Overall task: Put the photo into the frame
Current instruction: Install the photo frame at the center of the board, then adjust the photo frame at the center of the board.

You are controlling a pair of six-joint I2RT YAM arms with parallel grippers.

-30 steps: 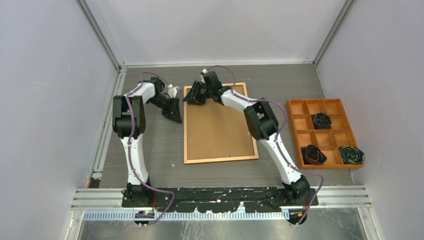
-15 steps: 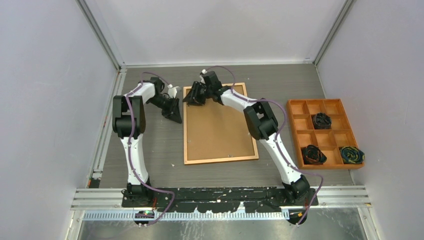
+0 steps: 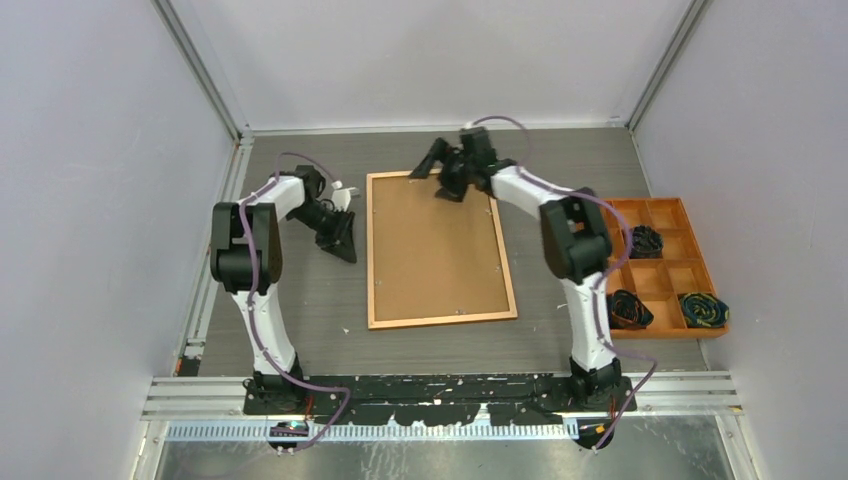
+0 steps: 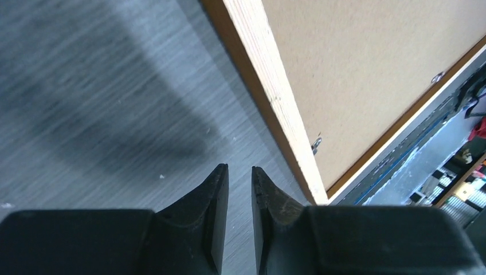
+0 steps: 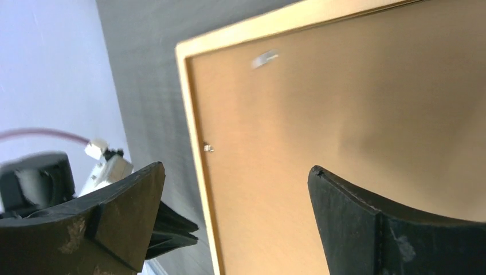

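- While the frame [image 3: 372, 250] lies face down on the counter [image 3: 330, 290] with its brown backing board [image 3: 435, 245] seated in it, the photo shows in no view.
- Right end effector [image 3: 441, 178] hangs spread wide over the far edge, pinching nothing. It should catch the board's edge, not the wooden rim.
- Left end effector [image 3: 346, 238], nearly pressed together and holding nothing, sits just beside the left rim, where it could steady the frame.
- Small metal tabs [image 5: 208, 148] likely need turning first.
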